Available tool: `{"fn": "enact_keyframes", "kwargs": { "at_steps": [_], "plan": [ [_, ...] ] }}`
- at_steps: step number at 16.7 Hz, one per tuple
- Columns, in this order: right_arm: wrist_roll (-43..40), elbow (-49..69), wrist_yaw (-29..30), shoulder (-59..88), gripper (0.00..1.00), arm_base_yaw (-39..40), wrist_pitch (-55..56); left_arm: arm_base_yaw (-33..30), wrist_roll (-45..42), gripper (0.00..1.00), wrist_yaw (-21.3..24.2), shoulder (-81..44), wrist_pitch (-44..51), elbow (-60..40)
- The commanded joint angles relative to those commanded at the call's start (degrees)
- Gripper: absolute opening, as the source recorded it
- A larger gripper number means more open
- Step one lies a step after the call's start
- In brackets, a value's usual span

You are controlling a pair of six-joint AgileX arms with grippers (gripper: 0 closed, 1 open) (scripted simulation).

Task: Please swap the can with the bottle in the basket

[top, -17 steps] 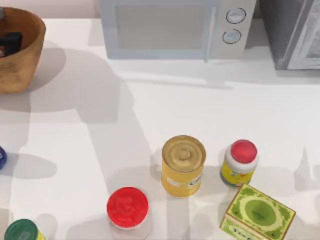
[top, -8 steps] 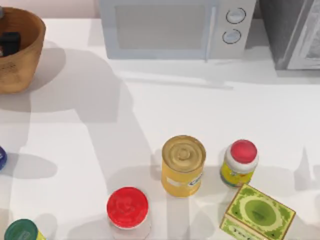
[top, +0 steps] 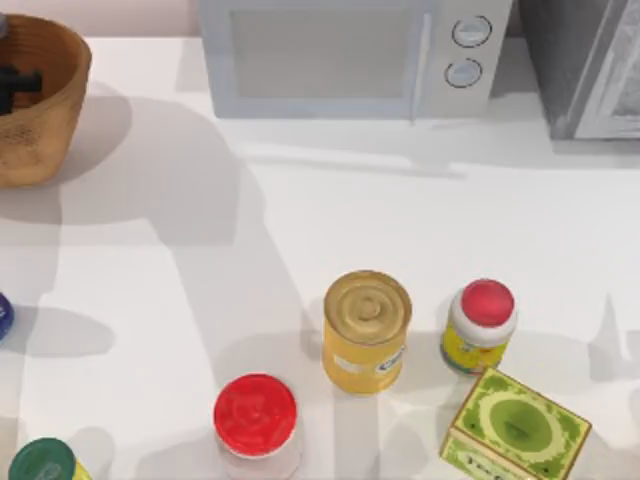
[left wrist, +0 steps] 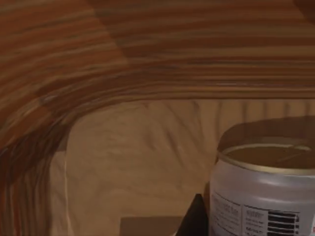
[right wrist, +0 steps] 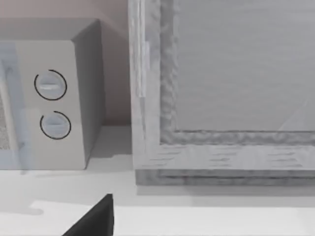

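Note:
The round brown wicker basket (top: 45,120) stands at the far left back of the table. A dark part of my left gripper (top: 12,85) reaches down inside it. In the left wrist view the ribbed basket wall (left wrist: 147,73) curves close by. The small white bottle (left wrist: 266,191) with its gold-rimmed metal top stands upright on the basket floor. A dark tip of my left gripper (left wrist: 196,221) sits right beside it. The yellow-labelled can (top: 366,330) with a gold ribbed top stands upright in the front middle of the table, untouched. My right gripper (right wrist: 93,219) is parked near the back right, open and holding nothing.
A white microwave (top: 345,55) and a grey appliance (top: 590,65) line the back. Around the can stand a red-capped yellow bottle (top: 480,325), a red-lidded jar (top: 256,420), a green box (top: 515,425) and a green-lidded container (top: 42,462).
The dark part of my left gripper inside the basket has shifted slightly left, toward the top view's edge. Nothing else has moved.

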State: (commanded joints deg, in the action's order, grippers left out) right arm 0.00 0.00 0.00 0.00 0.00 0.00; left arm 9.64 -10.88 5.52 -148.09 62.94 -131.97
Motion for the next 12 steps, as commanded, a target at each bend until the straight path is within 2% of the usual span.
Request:
{"fn": "enact_keyframes", "kwargs": {
  "at_steps": [2,3,12],
  "plan": [
    [0.0,0.0,0.0,0.0,1.00,0.0,0.0,0.0,0.0,0.02,0.0,0.0,0.0,0.0],
    [0.0,0.0,0.0,0.0,1.00,0.0,0.0,0.0,0.0,0.00,0.0,0.0,0.0,0.0],
    [0.0,0.0,0.0,0.0,1.00,0.0,0.0,0.2,0.0,0.00,-0.4,2.1,0.1,-0.1]
  ]
}}
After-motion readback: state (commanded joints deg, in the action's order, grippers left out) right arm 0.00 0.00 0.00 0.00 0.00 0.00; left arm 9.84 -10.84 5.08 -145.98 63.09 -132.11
